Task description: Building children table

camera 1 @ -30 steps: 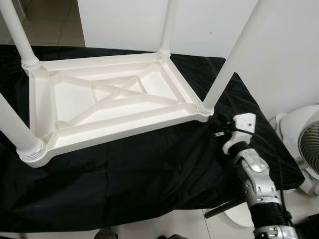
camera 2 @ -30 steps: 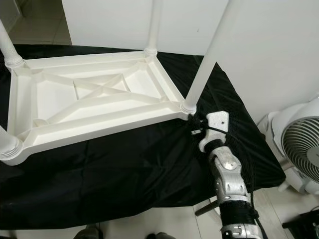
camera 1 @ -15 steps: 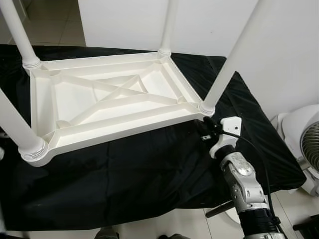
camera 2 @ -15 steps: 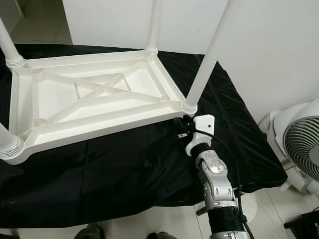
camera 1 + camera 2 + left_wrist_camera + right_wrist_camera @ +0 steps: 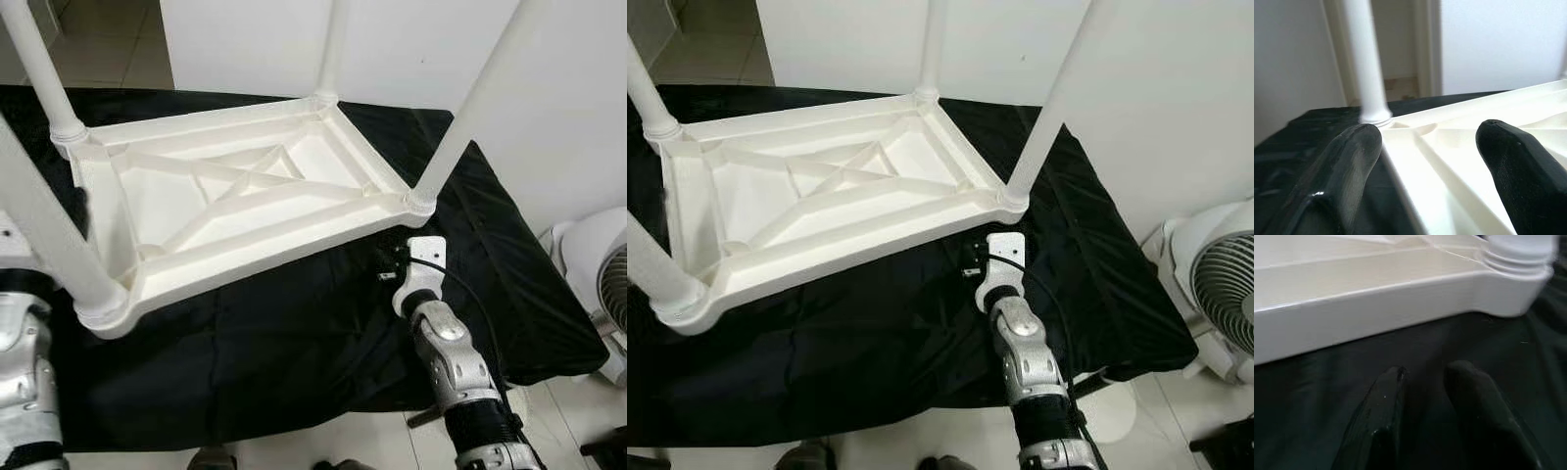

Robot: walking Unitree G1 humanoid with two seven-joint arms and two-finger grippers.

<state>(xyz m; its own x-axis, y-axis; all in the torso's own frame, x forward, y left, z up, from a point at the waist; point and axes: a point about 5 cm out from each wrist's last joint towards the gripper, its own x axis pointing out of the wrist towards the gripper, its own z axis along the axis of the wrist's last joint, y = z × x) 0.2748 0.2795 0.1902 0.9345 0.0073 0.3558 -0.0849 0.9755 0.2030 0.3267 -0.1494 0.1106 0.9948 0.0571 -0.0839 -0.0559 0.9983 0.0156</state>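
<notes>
Right gripper (image 5: pixel 1425 382): low over the black cloth (image 5: pixel 294 333), just short of the table's near long rim, close to the near right corner; the two black fingers sit almost together with a thin gap, gripping nothing.
Right arm (image 5: pixel 451 362): silver, reaching up from the bottom edge of the head view, with a white wrist block and a black cable at its tip.
Left arm (image 5: pixel 20 372): silver, at the left edge of the head view, beside the table's near left corner.
Left gripper (image 5: pixel 1425 142): fingers spread wide, one on each side of the table's short left rim; whether they touch the rim cannot be told.
Children table (image 5: pixel 235 206): white plastic, lying upside down on the cloth, ribbed underside with crossed braces facing up, all four legs fitted and standing upward.
Near left leg (image 5: pixel 49 235): seated in its ringed corner socket, leaning slightly.
Near right leg (image 5: pixel 470 108): rising from the corner just beyond the right gripper.
Far legs (image 5: pixel 328 49): upright at the two back corners.
Fan (image 5: pixel 1215 294): white, on the floor at the right, apart from the cloth.
Wall (image 5: pixel 392 39): white, behind the table.
</notes>
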